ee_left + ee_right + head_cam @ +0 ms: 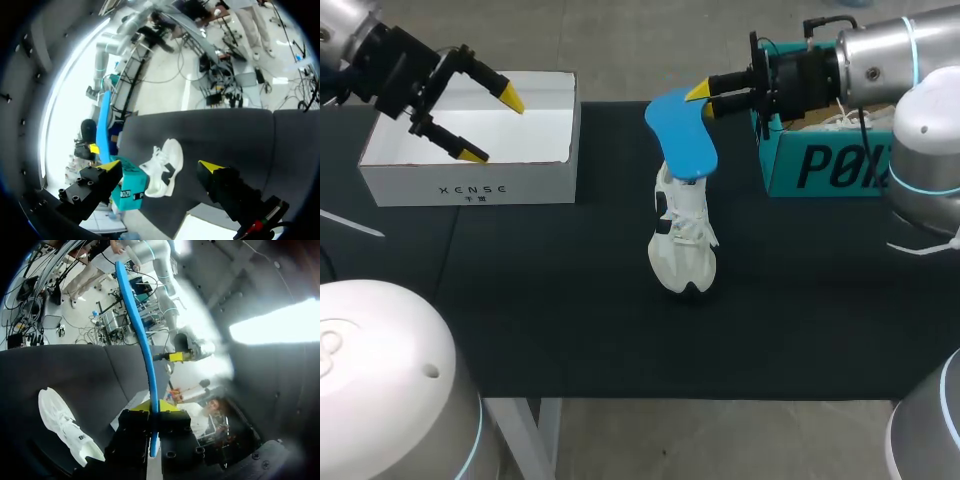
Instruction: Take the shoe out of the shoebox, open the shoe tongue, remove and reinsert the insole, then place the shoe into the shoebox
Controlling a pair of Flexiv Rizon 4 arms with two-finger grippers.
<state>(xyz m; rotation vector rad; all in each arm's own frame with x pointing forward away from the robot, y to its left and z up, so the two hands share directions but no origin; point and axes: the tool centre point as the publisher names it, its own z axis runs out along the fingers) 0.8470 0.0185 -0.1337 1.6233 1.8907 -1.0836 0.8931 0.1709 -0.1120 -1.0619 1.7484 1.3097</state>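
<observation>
Over on the right side of the table, the right arm comes in level, wrist horizontal, and its right gripper (705, 95) is clamped shut on one end of the insole (682, 135). Both yellow tips pinch it from either side, and you see the same thing from its own wrist camera (155, 407). The insole is a thin, flat, bright blue foam piece with rounded ends, and it hangs down over the heel end of the shoe (683, 240). From the wrist views it looks clear of the shoe.

The shoe's a white sneaker with a knit-looking upper, white laces and dark patches on the side. It sits on the black cloth (520, 300) about mid-table, between the two boxes.

The left arm is parked at the far left corner, angled down, with the left gripper (492, 125) over the white cardboard box (470, 180). Its fingers are spread wide and hold nothing.

Count: two arms, one shoe, one insole, two boxes. The white box is open-topped, and the other is a teal box (820, 165) by the right arm.
</observation>
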